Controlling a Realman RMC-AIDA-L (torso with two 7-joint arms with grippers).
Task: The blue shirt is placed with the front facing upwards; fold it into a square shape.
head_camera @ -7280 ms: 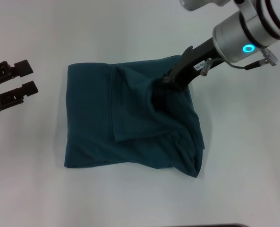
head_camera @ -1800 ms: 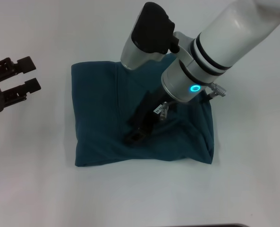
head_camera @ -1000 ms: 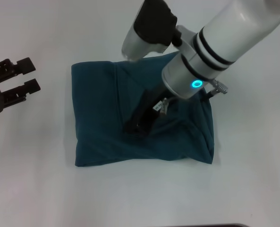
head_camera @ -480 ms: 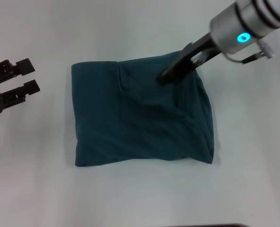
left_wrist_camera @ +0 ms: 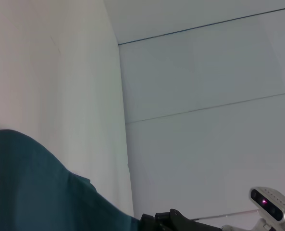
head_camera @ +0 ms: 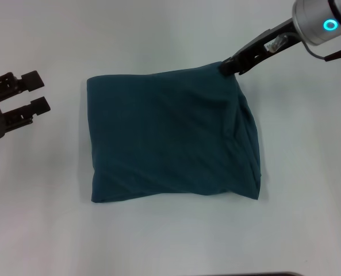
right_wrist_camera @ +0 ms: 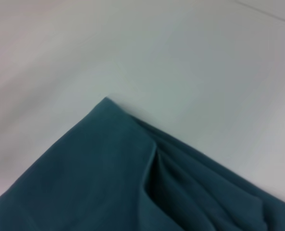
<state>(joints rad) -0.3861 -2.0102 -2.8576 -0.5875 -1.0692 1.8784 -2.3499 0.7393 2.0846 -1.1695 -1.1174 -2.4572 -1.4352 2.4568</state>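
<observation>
The blue shirt (head_camera: 170, 138) lies folded into a rough square in the middle of the white table, plain teal side up. Its lettering and neck label are hidden. Creased folds run down its right side. My right gripper (head_camera: 229, 65) is at the shirt's far right corner, its fingers together and holding the cloth. The right wrist view shows that corner (right_wrist_camera: 113, 159). My left gripper (head_camera: 37, 93) is parked open and empty to the left of the shirt. The left wrist view shows the shirt's edge (left_wrist_camera: 36, 192) and the right gripper (left_wrist_camera: 178, 221) beyond it.
The white table (head_camera: 170, 241) surrounds the shirt on all sides. A dark strip shows at the table's near edge (head_camera: 251, 274).
My right gripper has moved along the shirt to its far right corner. The fold by the collar side is smoothed flat. The left arm has not moved.
</observation>
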